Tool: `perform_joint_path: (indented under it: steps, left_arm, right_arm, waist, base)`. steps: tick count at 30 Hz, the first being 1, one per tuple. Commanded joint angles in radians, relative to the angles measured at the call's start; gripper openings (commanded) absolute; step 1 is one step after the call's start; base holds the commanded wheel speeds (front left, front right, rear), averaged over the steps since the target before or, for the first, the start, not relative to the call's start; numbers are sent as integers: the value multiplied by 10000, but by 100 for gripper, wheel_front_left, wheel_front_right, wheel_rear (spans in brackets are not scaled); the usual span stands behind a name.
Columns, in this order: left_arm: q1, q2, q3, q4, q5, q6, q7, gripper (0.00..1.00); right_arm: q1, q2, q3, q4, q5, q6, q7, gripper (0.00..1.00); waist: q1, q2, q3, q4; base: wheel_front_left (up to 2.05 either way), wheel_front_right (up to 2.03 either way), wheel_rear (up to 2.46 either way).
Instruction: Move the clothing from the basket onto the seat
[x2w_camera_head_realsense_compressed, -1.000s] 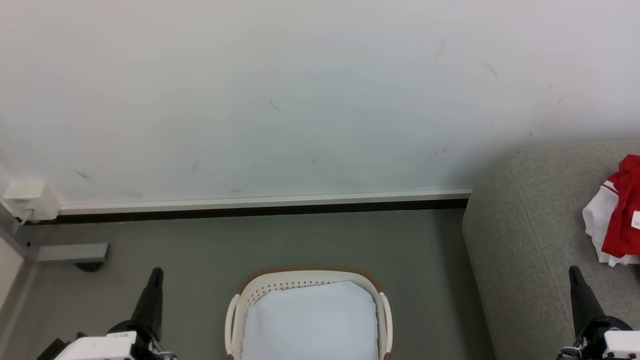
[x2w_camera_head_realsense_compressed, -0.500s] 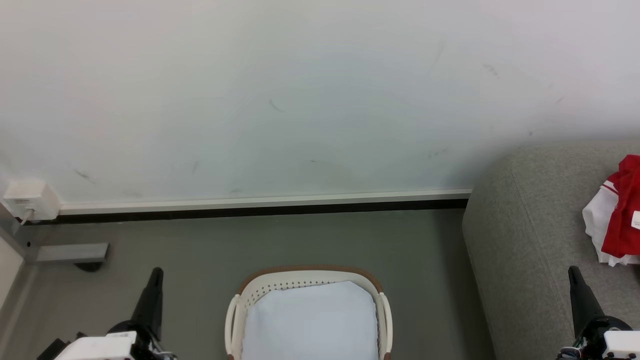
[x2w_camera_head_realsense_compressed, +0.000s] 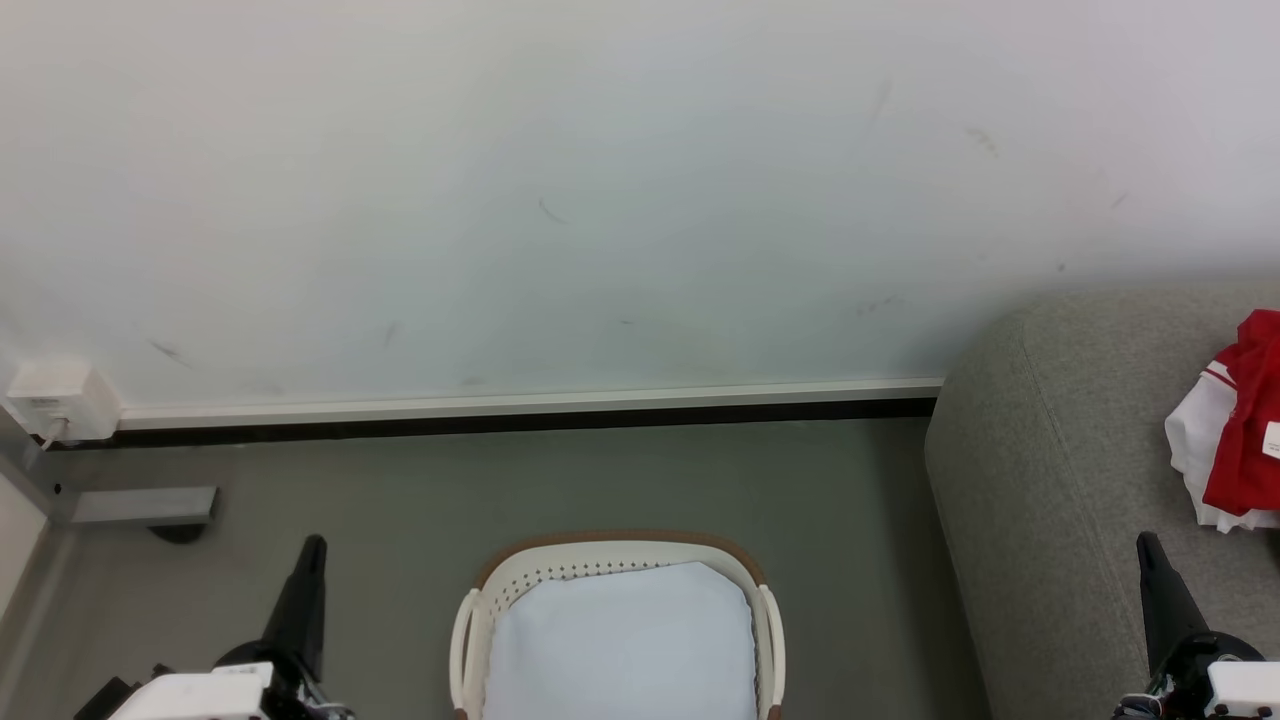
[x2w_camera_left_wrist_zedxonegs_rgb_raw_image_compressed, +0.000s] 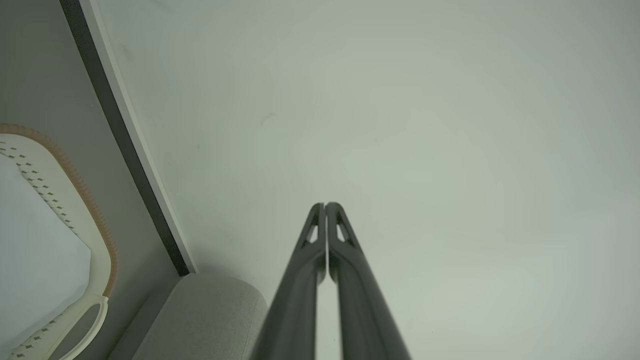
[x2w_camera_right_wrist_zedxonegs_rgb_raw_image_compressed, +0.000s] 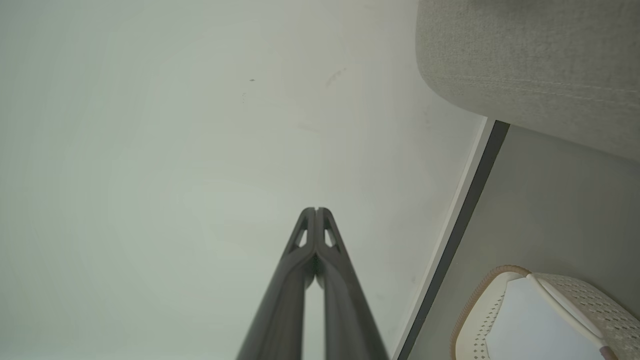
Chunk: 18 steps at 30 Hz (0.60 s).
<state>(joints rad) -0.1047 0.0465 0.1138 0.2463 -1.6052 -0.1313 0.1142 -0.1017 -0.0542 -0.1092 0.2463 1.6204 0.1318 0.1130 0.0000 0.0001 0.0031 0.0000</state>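
The red and white clothing (x2w_camera_head_realsense_compressed: 1237, 430) lies on the grey seat (x2w_camera_head_realsense_compressed: 1060, 480) at the right edge of the head view. The white basket (x2w_camera_head_realsense_compressed: 600, 560) with its brown rim stands on the floor at bottom centre, holding just its pale lining. My left gripper (x2w_camera_head_realsense_compressed: 313, 545) is shut at the lower left, beside the basket, nothing between its fingers. My right gripper (x2w_camera_head_realsense_compressed: 1147, 542) is shut at the lower right, in front of the seat, below the clothing. The left wrist view has the shut left gripper (x2w_camera_left_wrist_zedxonegs_rgb_raw_image_compressed: 325, 205) against the wall, with the basket (x2w_camera_left_wrist_zedxonegs_rgb_raw_image_compressed: 60, 180) to its left. The right wrist view has the shut right gripper (x2w_camera_right_wrist_zedxonegs_rgb_raw_image_compressed: 315, 210), the seat (x2w_camera_right_wrist_zedxonegs_rgb_raw_image_compressed: 530, 65) and the basket (x2w_camera_right_wrist_zedxonegs_rgb_raw_image_compressed: 575, 295).
A white wall (x2w_camera_head_realsense_compressed: 600, 200) with a skirting board (x2w_camera_head_realsense_compressed: 520, 408) runs behind the basket. A white box (x2w_camera_head_realsense_compressed: 60, 398) with a cable sits on the wall at far left, above a grey bracket (x2w_camera_head_realsense_compressed: 140, 505). Grey floor (x2w_camera_head_realsense_compressed: 850, 520) lies between basket and seat.
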Motion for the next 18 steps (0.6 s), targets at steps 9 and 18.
perform_joint_path:
  steps: [9, 18]
  left_arm:
    - [-79, 71, 1, -31, -141, 11, 36, 0]
    - [-79, 71, 0, -32, -141, 11, 36, 0]
  right_arm:
    - [-116, 18, -53, -39, -76, -21, 0, 0]
    - [-117, 22, -58, -38, -84, -21, 9, 0]
  waist:
    - [0, -1, 0, 0]
    - [0, -1, 0, 0]
  base:
    - [0, 0, 0]
    - [0, 0, 0]
